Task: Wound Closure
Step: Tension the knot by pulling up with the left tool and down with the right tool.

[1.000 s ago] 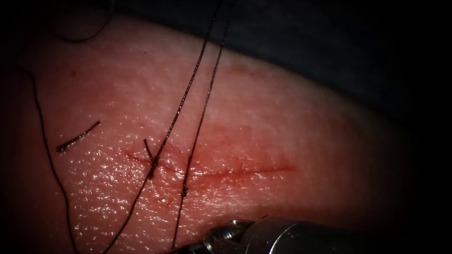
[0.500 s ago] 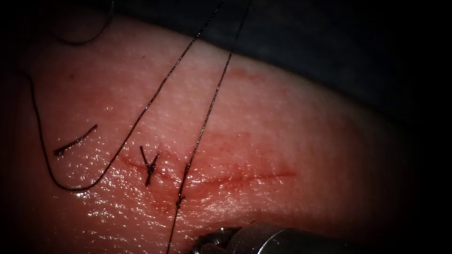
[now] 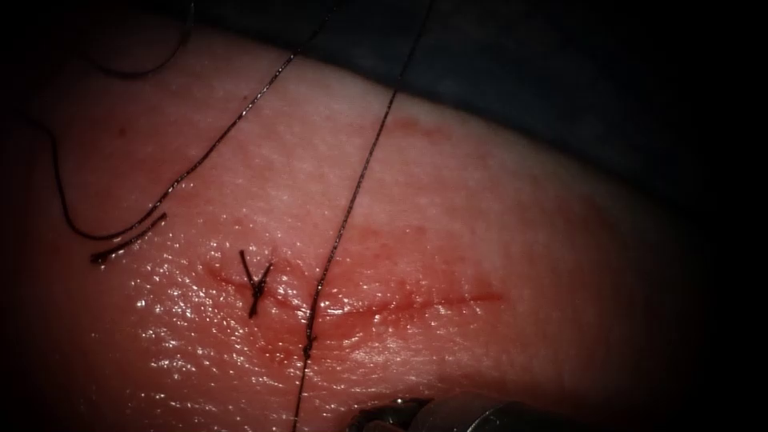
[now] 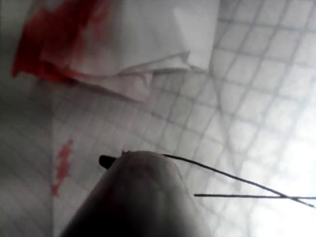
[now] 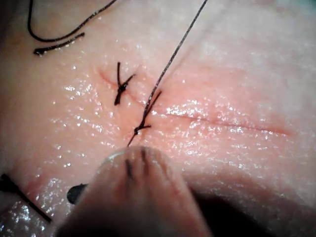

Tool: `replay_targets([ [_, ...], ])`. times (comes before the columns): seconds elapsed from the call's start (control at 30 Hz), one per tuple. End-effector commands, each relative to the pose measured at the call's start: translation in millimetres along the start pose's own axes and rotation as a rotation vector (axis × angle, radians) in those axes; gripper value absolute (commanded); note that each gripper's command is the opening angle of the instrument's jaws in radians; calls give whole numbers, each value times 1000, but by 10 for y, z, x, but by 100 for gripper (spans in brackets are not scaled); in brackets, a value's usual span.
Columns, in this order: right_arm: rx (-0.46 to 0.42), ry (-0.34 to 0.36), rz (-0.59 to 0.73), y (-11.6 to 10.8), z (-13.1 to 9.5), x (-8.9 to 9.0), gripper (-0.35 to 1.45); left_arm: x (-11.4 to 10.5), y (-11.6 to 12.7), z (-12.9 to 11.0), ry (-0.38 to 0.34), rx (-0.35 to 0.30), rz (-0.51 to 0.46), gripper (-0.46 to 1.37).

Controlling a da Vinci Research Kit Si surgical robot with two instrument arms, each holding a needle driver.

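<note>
From the endoscope, the tissue [image 3: 480, 240] lies lit and wet, with the cut [image 3: 384, 302] running across it. At the cut's left end sits a finished knot [image 3: 256, 286] with two short tails. Just right of it a second knot [image 3: 308, 346] sits a little below the cut, and the thread [image 3: 356, 188] rises taut from it up and away past the tissue's far edge. A second strand goes from that knot down toward the near edge. A slack loop of the same thread curls over the tissue at far left, beside a loose cut end of thread [image 3: 128, 240]. The right tool [image 3: 448, 414] pokes in at the near edge, just its metal wrist; I cannot tell how its jaws stand or whether they hold anything.

In the left wrist view, the left tool [image 4: 140, 197] hangs over a gridded mat [image 4: 256, 98] near a crumpled gauze [image 4: 123, 44] stained with red fluid. Thread trails away from its tip, but its jaws are hidden behind the shaft.

The right wrist view looks along the right tool's shaft at both knots, the taut strand climbing from the nearer one. Jaws are hidden here too. I cannot pick out the needle.
</note>
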Motion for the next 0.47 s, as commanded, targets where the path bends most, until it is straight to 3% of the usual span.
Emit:
replay_targets([
  [0.03, 4, 11, 0, -2, -2, 0, -35, 0, 0, 0, 6, -11, -4, -35],
  [0.47, 11, 24, -27, -6, -7, 0, -35, 0, 0, 0, 16, -28, -12, -35],
])
